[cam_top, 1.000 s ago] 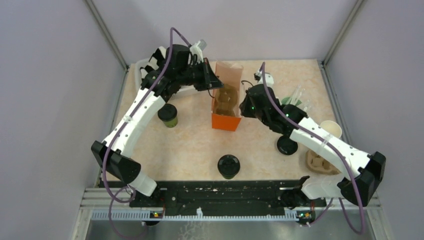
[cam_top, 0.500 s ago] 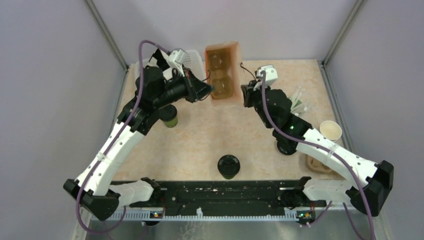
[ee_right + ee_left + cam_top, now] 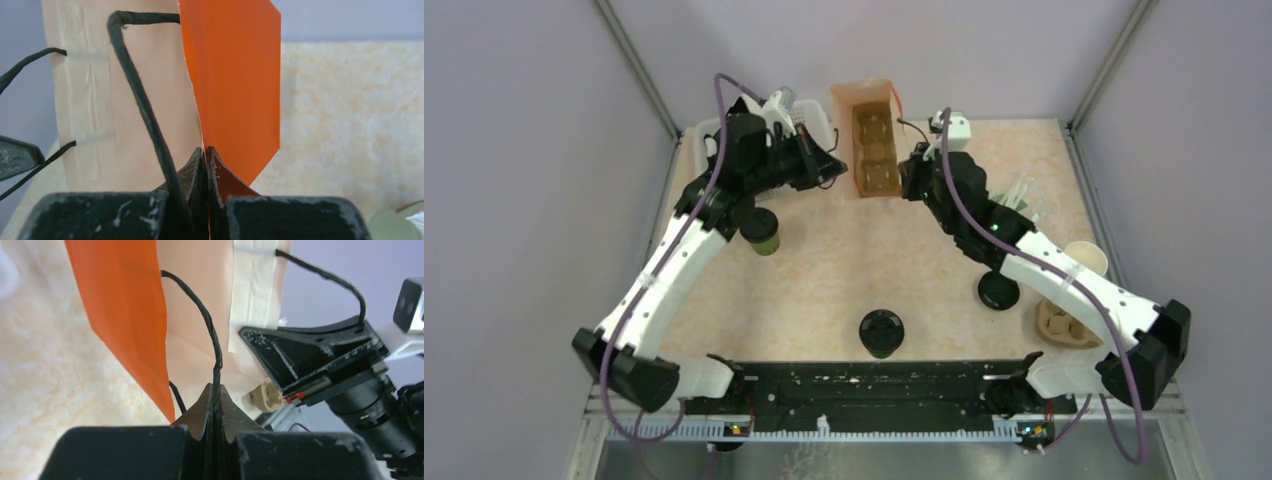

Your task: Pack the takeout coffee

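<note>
Evidently the bag [image 3: 869,98] is floppy paper: left gripper [image 3: 214,390] clamps its cord [image 3: 210,340], right gripper [image 3: 205,152] its edge. Cups [image 3: 761,232] look light and crushable; grasp mid-wall.

Left arm [image 3: 669,270], right arm [image 3: 1064,280] are showing white shells, black joints; purple cables [image 3: 716,110] trailing along both. Right gripper [image 3: 206,150]: black wedge fingers [image 3: 220,175] wearing white scuffs.

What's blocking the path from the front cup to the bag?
Nothing visible. Bare table lies between the front cup and the bag, and the other cup stands off to the left. But the left gripper and right gripper are both shut on the bag.
</note>
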Action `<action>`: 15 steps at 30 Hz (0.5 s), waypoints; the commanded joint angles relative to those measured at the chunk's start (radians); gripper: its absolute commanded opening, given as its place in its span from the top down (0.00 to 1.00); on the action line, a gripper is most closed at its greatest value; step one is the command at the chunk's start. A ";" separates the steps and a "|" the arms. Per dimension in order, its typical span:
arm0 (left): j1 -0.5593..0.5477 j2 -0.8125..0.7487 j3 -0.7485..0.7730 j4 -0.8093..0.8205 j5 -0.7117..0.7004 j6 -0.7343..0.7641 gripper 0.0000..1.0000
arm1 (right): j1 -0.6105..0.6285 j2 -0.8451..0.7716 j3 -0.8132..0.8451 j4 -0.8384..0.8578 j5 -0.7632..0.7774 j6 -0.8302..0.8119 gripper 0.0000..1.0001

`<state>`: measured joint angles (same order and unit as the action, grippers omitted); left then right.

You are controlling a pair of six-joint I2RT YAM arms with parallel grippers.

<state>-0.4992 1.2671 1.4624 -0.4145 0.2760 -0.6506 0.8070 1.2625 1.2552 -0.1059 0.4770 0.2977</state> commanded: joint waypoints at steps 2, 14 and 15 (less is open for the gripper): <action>0.025 0.239 0.305 -0.165 0.310 -0.085 1.00 | -0.035 0.023 0.040 -0.121 -0.146 0.147 1.00; -0.120 0.238 0.500 -0.069 0.156 0.094 1.00 | 0.028 -0.187 -0.242 0.161 -0.045 0.184 1.00; -0.123 0.217 0.432 -0.054 0.107 0.110 1.00 | 0.029 -0.192 -0.299 0.207 -0.024 0.213 1.00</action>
<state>-0.5259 1.5471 1.8378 -0.5163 0.4950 -0.6926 0.7975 1.2091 1.0554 -0.1604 0.4149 0.4801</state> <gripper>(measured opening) 0.016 0.009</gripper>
